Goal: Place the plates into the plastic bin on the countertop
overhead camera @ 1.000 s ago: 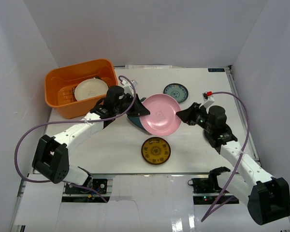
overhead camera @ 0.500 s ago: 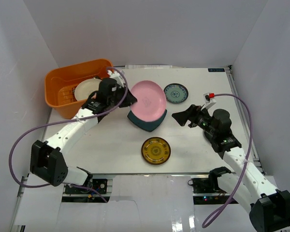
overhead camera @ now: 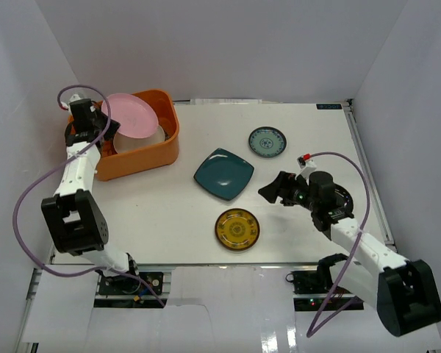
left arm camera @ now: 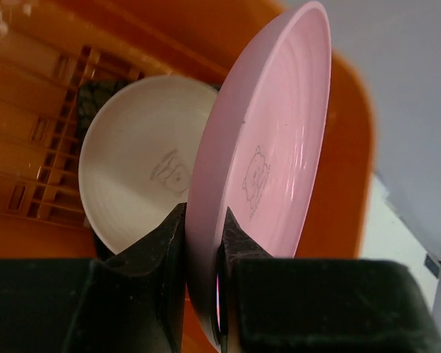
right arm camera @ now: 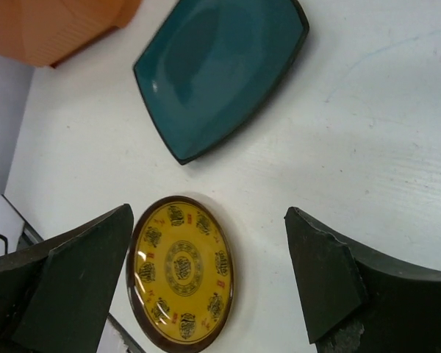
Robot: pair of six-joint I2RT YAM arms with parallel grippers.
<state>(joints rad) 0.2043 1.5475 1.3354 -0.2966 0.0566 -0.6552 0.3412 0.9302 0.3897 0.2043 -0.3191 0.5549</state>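
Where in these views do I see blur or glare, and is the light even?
Top external: even, soft light, only faint shadows beside the teal square plate. Left wrist: the near fingers are dark and slightly soft, the pink plate has a mild sheen. Right wrist: slightly soft, with small glints on the amber-yellow plate.

Left arm (overhead camera: 77,173) stretched far back-left, left gripper (left arm camera: 202,243) pinched on the pink plate (left arm camera: 272,147) rim. Right arm (overhead camera: 353,239) low, angled toward centre; right gripper (right arm camera: 208,213) jaws wide apart.
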